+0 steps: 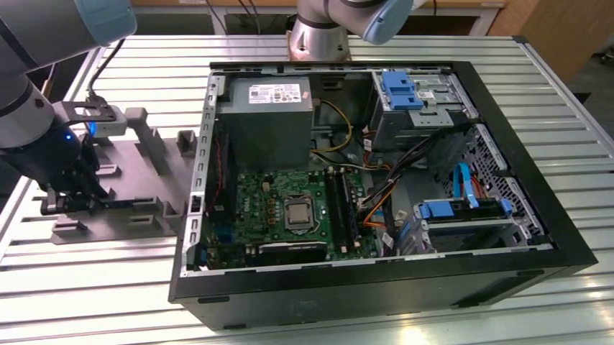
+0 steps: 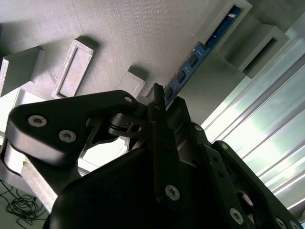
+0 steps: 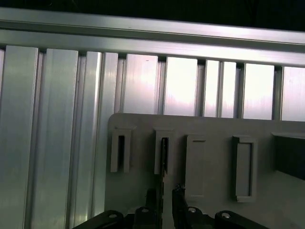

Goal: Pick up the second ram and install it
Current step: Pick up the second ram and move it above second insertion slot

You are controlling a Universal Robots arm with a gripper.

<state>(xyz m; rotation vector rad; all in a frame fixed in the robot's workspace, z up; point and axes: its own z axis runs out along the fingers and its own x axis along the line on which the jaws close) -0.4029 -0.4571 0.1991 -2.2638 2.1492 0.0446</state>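
Note:
The second ram (image 2: 198,59) is a thin dark stick with a blue edge. It stands on edge in a slot of the grey slotted tray (image 1: 144,180), on the exterior view's left. In the first wrist view I see the ram (image 3: 164,160) edge-on in its slot. My gripper (image 1: 72,203) is down at the tray's near end, and its black fingers (image 3: 152,202) straddle the end of the stick with a small gap on each side. The gripper (image 2: 167,98) is open around the ram, which rests in the tray.
The open computer case (image 1: 384,180) lies on the slatted aluminium table (image 1: 566,108), on the exterior view's right. Inside are the motherboard (image 1: 287,215), its memory slots (image 1: 338,208), a grey power-supply box (image 1: 269,122) and blue drive brackets (image 1: 403,90). Other tray slots (image 3: 244,167) stand beside the ram.

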